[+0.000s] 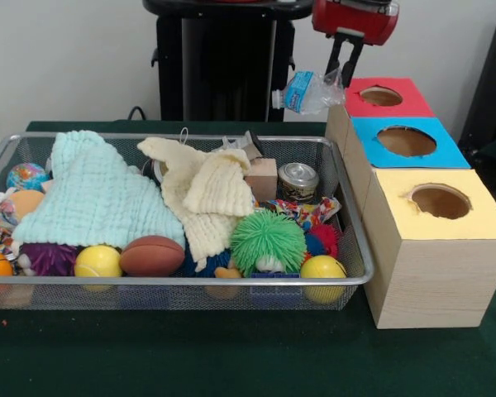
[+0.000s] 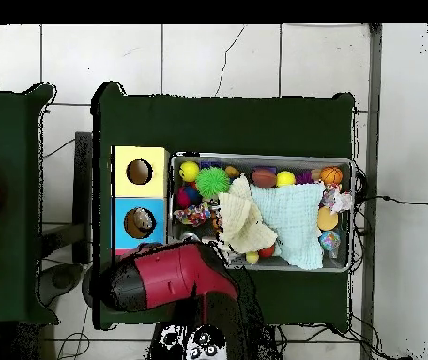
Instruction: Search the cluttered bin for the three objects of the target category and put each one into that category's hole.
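Note:
My gripper (image 1: 337,79) hangs at the back right, just left of the red box (image 1: 388,98). It is shut on a crumpled clear plastic bottle (image 1: 307,93) with a blue label, held in the air above the table behind the bin's far right corner. The wire mesh bin (image 1: 190,281) is full of clutter: a mint cloth (image 1: 95,198), a cream cloth (image 1: 205,194), a tin can (image 1: 298,182), a wooden block (image 1: 261,178). In the overhead view my arm (image 2: 166,277) covers the gripper and the red box.
Three boxes with round holes stand right of the bin: red, blue (image 1: 407,142) and yellow (image 1: 438,203). In the bin lie a green spiky ball (image 1: 268,240), a small football (image 1: 152,255) and yellow balls (image 1: 97,262). The bin also shows overhead (image 2: 354,216).

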Action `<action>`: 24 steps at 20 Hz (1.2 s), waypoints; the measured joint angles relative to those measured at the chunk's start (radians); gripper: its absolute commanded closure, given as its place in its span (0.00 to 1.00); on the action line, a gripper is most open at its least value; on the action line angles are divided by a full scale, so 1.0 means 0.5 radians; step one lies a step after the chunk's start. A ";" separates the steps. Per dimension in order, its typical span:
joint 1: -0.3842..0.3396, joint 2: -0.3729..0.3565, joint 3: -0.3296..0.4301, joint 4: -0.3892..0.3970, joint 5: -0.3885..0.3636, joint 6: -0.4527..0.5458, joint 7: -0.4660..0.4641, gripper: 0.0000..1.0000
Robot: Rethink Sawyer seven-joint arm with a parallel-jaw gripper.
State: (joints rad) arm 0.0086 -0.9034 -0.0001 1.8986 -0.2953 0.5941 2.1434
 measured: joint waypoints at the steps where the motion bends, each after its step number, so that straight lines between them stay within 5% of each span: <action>1: 0.020 0.008 -0.014 -0.002 0.018 0.000 0.000 1.00; 24: 0.491 0.338 -0.459 -0.170 0.551 -0.027 0.000 1.00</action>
State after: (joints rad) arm 0.2540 -0.7344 -0.2296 1.8134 -0.0201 0.5807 2.1436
